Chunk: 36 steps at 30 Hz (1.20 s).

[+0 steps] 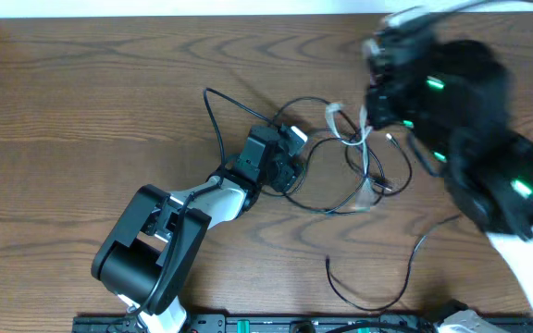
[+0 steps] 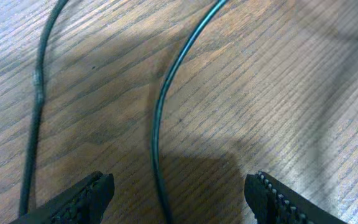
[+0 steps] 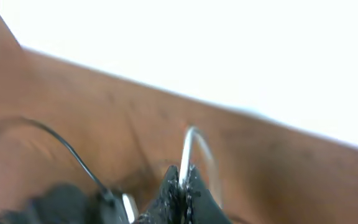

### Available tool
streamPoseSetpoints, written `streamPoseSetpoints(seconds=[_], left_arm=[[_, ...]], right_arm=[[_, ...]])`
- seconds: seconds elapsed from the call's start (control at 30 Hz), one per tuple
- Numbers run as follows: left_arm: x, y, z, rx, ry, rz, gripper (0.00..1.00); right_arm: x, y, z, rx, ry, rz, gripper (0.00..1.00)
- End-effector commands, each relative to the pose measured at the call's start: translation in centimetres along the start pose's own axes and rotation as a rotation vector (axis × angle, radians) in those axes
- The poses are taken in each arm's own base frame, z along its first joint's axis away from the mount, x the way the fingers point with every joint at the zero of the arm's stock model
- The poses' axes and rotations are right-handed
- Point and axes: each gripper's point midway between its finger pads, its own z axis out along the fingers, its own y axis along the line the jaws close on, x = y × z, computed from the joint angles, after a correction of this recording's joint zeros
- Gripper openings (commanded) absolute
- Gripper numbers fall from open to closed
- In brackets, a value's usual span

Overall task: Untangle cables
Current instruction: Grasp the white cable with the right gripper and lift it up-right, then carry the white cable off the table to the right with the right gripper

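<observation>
The left pincer hangs open, low over the counter. One black cable runs between its jaws, probably so that it can pin this strand down. The cables lie knotted in the middle of the counter, just right of it. Further right, the right pincer is closed on the white cable, I think in order to draw it out of the black loops.

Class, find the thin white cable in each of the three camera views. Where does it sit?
Overhead: thin white cable right of centre, beside the blurred right arm.
Left wrist: not in it; only dark cords.
Right wrist: bottom centre, pinched in the shut right hand.
Shared landmark: the brown wood-grain table.
</observation>
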Motion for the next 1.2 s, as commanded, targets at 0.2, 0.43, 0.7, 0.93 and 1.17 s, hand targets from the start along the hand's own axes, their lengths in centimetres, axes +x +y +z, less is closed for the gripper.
streamPoseSetpoints(seconds=[0.2, 0.43, 0.7, 0.93, 1.17], left_arm=[[-1.1, 0.3, -0.5, -0.012, -0.026, 0.012, 0.73], [-0.9, 0.3, -0.5, -0.010, -0.016, 0.011, 0.73], [-0.7, 0.2, -0.5, -0.008, -0.008, 0.010, 0.73], [-0.4, 0.2, -0.5, -0.005, 0.003, 0.008, 0.73], [-0.3, 0.1, -0.5, -0.005, 0.006, 0.008, 0.73]], right_arm=[[-7.6, 1.1, -8.1, -0.087, -0.288, 0.025, 0.01], [-8.2, -0.3, -9.7, -0.009, -0.316, 0.010, 0.01], [-4.1, -8.0, -7.1, 0.383, -0.128, 0.033, 0.01], [-2.1, -17.1, -5.6, 0.636, -0.042, 0.105, 0.01], [2.3, -27.8, -6.3, 0.782, 0.067, 0.245, 0.01]])
